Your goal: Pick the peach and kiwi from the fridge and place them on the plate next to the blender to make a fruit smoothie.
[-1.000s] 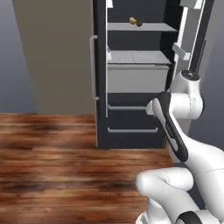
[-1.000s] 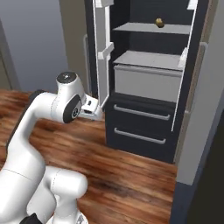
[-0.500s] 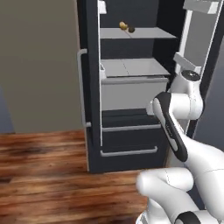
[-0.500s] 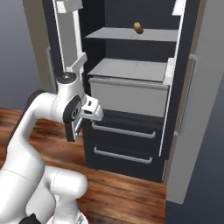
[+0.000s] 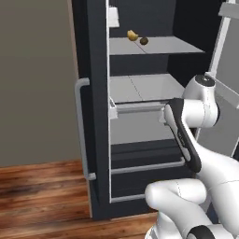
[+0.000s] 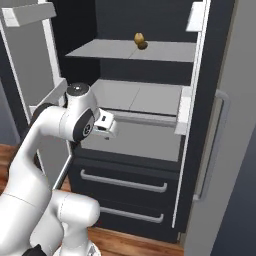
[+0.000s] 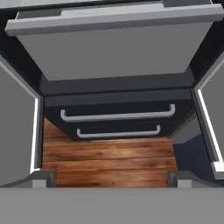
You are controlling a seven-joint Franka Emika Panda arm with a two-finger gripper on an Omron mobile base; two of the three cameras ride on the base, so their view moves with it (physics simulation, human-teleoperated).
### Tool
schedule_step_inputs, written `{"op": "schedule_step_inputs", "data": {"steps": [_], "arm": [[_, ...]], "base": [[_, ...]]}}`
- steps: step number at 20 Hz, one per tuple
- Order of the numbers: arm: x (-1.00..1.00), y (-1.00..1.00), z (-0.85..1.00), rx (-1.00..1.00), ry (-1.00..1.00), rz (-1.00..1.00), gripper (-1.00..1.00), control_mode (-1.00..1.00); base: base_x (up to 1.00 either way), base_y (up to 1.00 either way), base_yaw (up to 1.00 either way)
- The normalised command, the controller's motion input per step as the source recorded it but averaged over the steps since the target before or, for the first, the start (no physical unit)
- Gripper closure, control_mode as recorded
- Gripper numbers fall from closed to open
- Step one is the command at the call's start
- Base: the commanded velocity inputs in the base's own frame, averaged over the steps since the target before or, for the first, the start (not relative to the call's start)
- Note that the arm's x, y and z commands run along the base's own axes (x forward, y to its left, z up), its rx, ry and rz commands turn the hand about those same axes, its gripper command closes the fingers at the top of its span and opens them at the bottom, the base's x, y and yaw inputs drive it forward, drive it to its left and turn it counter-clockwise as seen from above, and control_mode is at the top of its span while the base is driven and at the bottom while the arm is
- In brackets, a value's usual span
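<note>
- The tall black double-door fridge point(image 5: 95, 116) stands with both doors swung wide, its light grey shelves and drawers exposed to the robot parked directly in front of it.
- A yellowish-orange round peach point(image 5: 132, 34) and a small brown oval kiwi point(image 5: 144, 40) sit side by side on the upper light grey shelf point(image 5: 158, 45), toward its back; in the right base view the peach point(image 6: 139, 37) sits just behind the kiwi point(image 6: 143, 45).
- Below that shelf, a wide light grey drawer point(image 6: 135, 142) with a flat top juts forward; beneath it come two black lower drawers with grey bar handles point(image 7: 117, 116).
- A grey vertical bar handle point(image 5: 81, 130) runs down the outer face of the open left door, while the right door carries a matching handle point(image 6: 220, 145) and pale door bins.
- The white arm's pincer point(image 7: 111, 177) hangs in front of the grey drawer, angled downward at the lower drawers and floor; its two dark tips stand wide apart with nothing between them.
- Brown wood-plank flooring point(image 5: 42, 196) stretches from the fridge's foot, glossy and streaked with darker grain.
- A plain grey-beige wall point(image 5: 32, 79) rises to the left of the fridge.
</note>
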Motion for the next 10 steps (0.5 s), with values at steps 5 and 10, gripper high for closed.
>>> {"op": "schedule_step_inputs", "data": {"steps": [5, 10], "arm": [[0.00, 0.00, 0.00, 0.00, 0.00, 0.00, -1.00, 1.00], [0.00, 0.00, 0.00, 0.00, 0.00, 0.00, -1.00, 1.00]], "base": [[0.69, 0.00, -0.02], [0.54, 0.00, -0.02]]}}
